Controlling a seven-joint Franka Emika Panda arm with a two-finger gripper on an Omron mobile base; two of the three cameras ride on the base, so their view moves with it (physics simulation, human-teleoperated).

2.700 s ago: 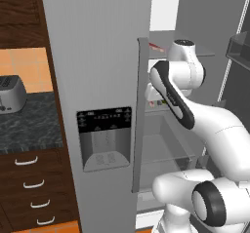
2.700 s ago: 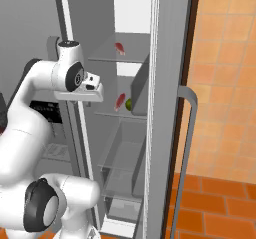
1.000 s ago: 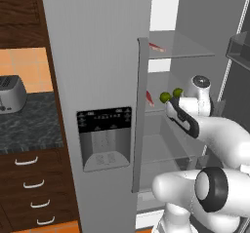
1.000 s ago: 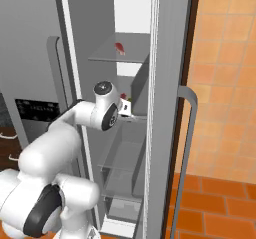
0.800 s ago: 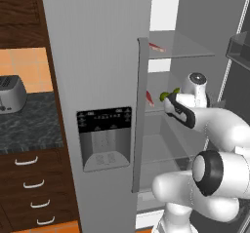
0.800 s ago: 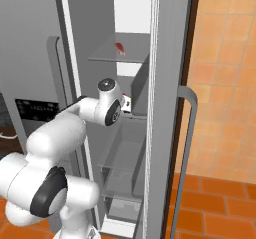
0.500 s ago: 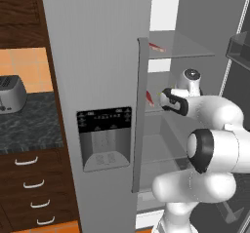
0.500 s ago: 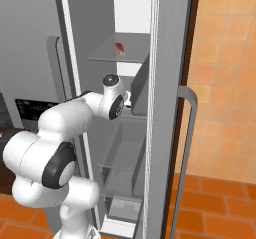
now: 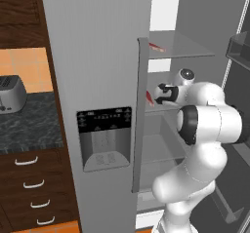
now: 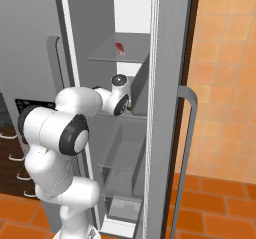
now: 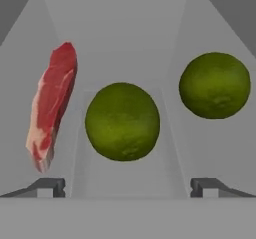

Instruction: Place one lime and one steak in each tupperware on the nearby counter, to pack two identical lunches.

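Open grey fridge (image 9: pixel 97 56), orange tiled wall (image 10: pixel 225 73)

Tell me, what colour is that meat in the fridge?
The steak is red-pink with paler streaks, clearest in the hand view.

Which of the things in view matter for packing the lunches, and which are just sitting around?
For the job:
two limes, one centred, one to its right
steak beside them
second steak on the upper shelf
counter

Just there:
toaster
fridge dispenser
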